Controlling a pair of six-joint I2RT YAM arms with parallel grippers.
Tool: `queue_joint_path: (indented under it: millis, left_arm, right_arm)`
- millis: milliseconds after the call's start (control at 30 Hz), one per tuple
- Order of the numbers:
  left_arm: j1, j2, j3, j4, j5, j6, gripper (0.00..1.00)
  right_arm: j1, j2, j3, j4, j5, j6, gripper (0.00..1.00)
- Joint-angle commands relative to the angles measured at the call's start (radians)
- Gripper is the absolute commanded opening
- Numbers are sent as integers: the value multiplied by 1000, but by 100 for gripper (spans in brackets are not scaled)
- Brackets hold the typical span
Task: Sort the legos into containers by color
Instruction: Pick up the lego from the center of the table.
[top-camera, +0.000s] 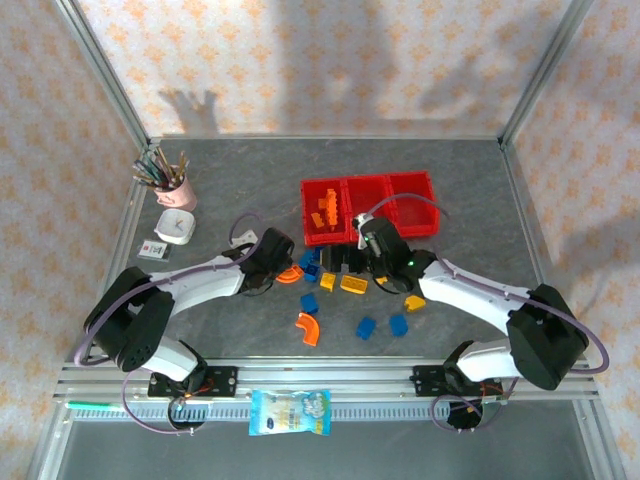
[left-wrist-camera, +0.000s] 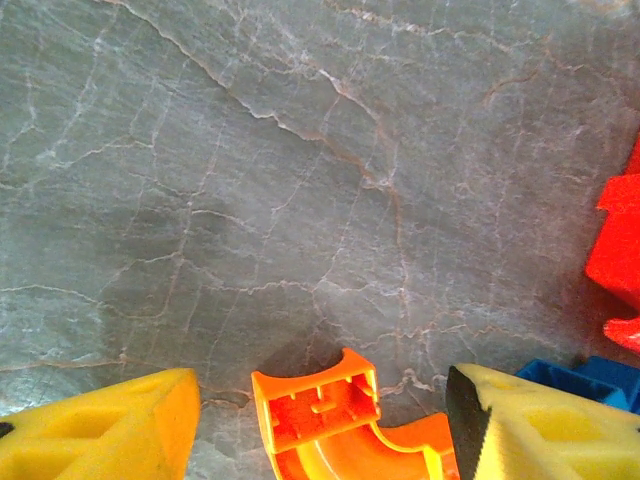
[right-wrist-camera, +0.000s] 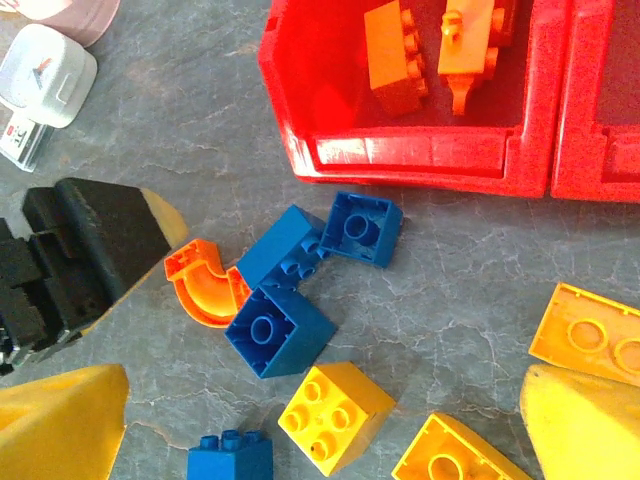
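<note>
- nearest the arm bases, loose legos lie unsorted on the grey table: a second orange curve, a blue block, a yellow piece.
- left gripper: jaws apart, one yellow finger on each side of the curved orange brick. the brick lies flat on the table between them. there is a clear gap on its left side, and the right side is close to touching. it is not clamped or lifted.
- right gripper: jaws spread wide, holding nothing. it hovers low over a yellow brick, with blue bricks just beyond.
- step in hand, as i judge it: the left arm's pick of an orange piece. the right arm looks set for a yellow or blue one.
- next move calls for pinching squarely across the curved brick. the arch offers little flat face, so it may twist or squirt out. then comes a lift clear of the blue bricks touching it and a carry over the red rim.
- beyond the cluster are the containers, three red bins in a row. the left bin already holds orange bricks, so this piece likely goes there.
- progress looks early, since most bricks are on the table.
- farthest left, the pink cup of pencils stands well apart and is not part of the job.
</note>
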Motion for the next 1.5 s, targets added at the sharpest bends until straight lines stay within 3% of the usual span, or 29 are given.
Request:
queue_joint_path:
  millis: [0,933,1467]
  left_arm:
    - [-8,37,33,-10,1,-8,67]
    - [-16,185,93,44,69,61,40]
    - [-15,46,113,-52,-34,110,29]
  right_arm:
    - [6,10,29,22,5,-31,100]
    - [6,20,29,19,26,-39,100]
    - [-39,-16,50,14,6,-22,100]
